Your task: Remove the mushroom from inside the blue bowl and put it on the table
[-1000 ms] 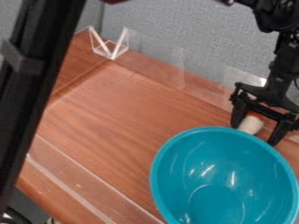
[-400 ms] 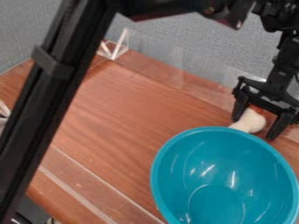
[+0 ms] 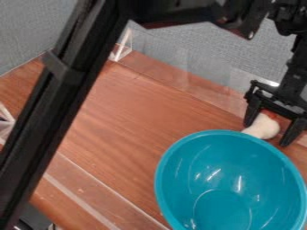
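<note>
Mushroom [image 3: 261,127] on table [image 3: 138,99], just beyond blue bowl [image 3: 231,184], near acrylic-walled edge. Black gripper [image 3: 270,135] over it, fingers spread apart, one to either side of mushroom; whether they touch it, unclear.

no words, numbers or signs can be read on anything here.
</note>
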Tool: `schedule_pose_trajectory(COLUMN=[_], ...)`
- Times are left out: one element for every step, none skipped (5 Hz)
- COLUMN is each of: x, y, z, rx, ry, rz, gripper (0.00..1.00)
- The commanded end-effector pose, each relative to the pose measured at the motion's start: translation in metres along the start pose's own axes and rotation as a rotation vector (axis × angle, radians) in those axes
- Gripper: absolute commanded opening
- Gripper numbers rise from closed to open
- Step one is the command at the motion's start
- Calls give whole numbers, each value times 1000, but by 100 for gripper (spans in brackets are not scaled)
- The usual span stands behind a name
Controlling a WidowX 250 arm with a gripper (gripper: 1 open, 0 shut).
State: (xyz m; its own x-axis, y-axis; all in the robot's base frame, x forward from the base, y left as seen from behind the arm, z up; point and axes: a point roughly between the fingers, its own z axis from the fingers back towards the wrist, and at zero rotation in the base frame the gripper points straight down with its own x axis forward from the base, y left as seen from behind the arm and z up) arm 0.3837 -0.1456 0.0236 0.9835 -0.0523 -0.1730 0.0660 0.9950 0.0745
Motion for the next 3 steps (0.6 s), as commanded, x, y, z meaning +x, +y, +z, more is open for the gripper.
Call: schedule_pose_trajectory(x=[15, 13, 11], y=[-3, 0, 2], z=[3, 2, 1], rx=[-24, -21, -17], ry=[-64, -55, -45], rz=[70, 96, 121], gripper=[100, 100, 100])
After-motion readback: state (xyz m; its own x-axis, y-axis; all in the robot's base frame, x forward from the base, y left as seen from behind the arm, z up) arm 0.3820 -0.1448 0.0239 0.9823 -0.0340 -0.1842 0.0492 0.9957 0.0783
